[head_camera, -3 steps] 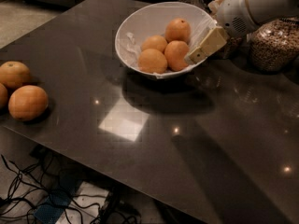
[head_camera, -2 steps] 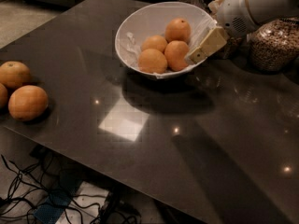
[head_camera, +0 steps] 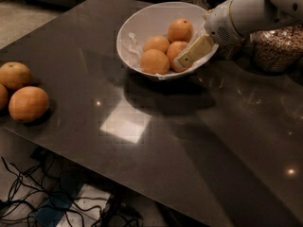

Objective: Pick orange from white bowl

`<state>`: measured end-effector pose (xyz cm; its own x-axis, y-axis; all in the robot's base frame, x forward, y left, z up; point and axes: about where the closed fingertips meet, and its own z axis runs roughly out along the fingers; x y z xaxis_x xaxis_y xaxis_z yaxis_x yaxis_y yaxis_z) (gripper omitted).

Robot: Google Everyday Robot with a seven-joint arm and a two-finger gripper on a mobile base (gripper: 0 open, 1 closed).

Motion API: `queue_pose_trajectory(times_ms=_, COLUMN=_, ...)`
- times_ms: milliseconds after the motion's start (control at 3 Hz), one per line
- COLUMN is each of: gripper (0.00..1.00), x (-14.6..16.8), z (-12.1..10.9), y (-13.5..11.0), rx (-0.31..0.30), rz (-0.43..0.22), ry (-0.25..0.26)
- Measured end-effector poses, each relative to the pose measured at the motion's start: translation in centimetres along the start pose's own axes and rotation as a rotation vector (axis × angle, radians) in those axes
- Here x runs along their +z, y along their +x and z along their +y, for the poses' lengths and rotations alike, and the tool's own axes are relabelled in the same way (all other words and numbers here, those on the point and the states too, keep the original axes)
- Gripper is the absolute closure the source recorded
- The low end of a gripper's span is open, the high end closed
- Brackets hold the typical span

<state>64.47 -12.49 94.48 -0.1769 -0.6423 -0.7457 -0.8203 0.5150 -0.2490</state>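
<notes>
The white arm (head_camera: 251,11) is slanting down from the upper right of the frame, its gripper (head_camera: 189,55) pointing lower-left at upper centre.

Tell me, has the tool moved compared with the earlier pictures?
Yes: the tool went slightly left, deeper into the white bowl, toward the oranges.

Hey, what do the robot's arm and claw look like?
The arm is a smooth, white, rounded tube with a small dotted grille near its wrist end. The claw, at the rim of the white bowl, is pale cream, flat and blocky. No cables show.
</notes>
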Motion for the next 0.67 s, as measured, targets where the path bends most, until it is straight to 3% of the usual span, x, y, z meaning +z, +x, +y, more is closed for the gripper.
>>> queue_pose_trajectory(times_ms=333, gripper=0.17, x=1.56, z=-0.1, y=0.13, rx=0.036, rz=0.001, ry=0.014)
queue_pose_trajectory(times_ms=667, gripper=0.27, x=2.43, z=-0.04, y=0.09, rx=0.051, rz=0.005, ry=0.027)
